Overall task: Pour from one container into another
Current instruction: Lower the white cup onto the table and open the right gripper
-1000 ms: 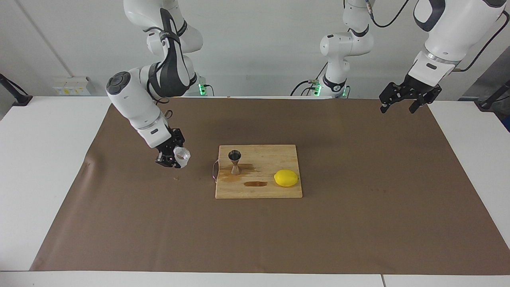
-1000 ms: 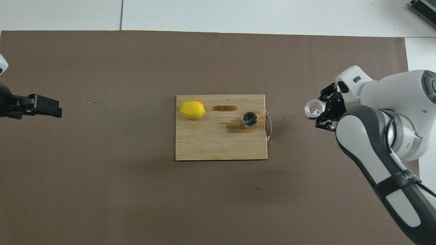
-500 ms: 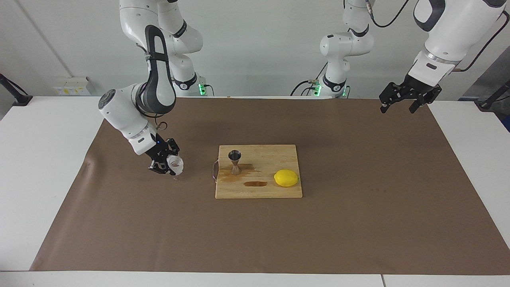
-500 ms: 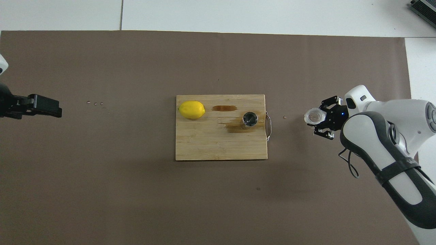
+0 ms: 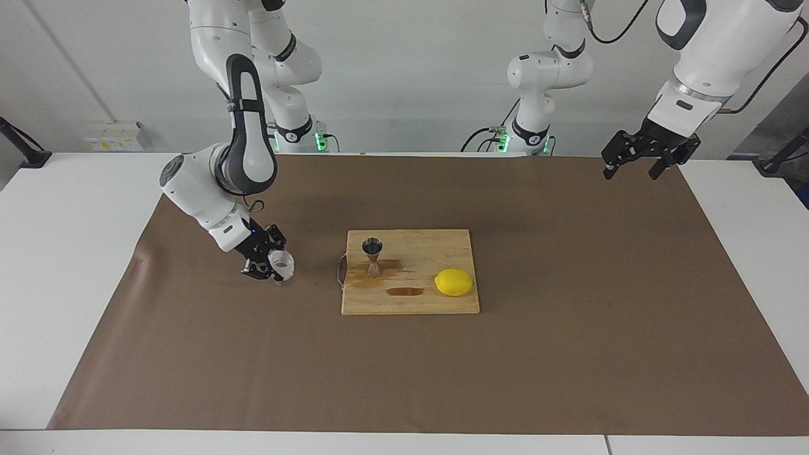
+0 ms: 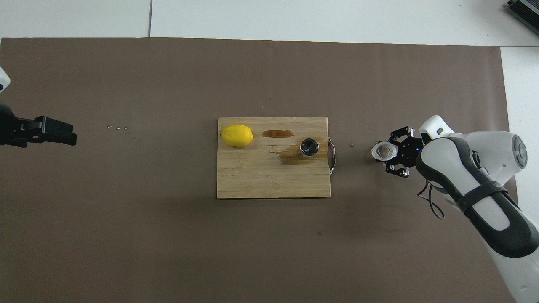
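Note:
The small clear glass cup stands mouth up, low over the brown mat, toward the right arm's end of the table. My right gripper is shut on it from the side. Whether its base touches the mat I cannot tell. The steel jigger stands upright on the wooden cutting board, at the board's end nearest the cup. My left gripper waits open and empty, raised over the mat's corner at the left arm's end.
A yellow lemon lies on the board, at its end toward the left arm. Brown wet stains mark the wood around the jigger. A wire handle sticks out of the board toward the cup. Small crumbs dot the mat.
My right gripper has come down with the cup and turned it from tilted to upright, ending lower and slightly closer to the board. The left arm has not moved.

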